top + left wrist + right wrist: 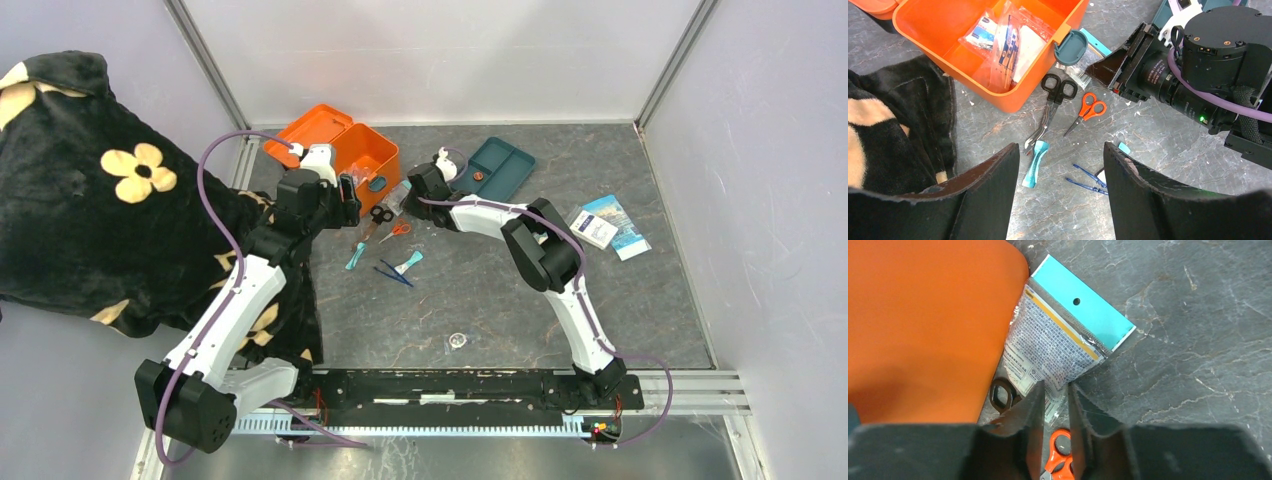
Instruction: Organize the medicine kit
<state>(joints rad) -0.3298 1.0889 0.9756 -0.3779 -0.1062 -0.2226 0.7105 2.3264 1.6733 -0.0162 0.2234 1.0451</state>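
Packet (1053, 347): just right of medicine kit (923, 330).
Right gripper (1055, 390): fingers nearly together around packet's edge; hold unclear.
Left gripper (1060, 160): open, empty.
Risk: thin edge pinch, packet could slip.

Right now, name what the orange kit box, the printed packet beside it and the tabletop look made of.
Medicine kit: likely moulded plastic, smooth semi-gloss; even colour, rounded corners.
Packet: clear glossy plastic film, creased, with a teal header, probably card, punched with a hole.
Table: dark grey, matte, pale veins like stone; could be slate or a printed sheet.
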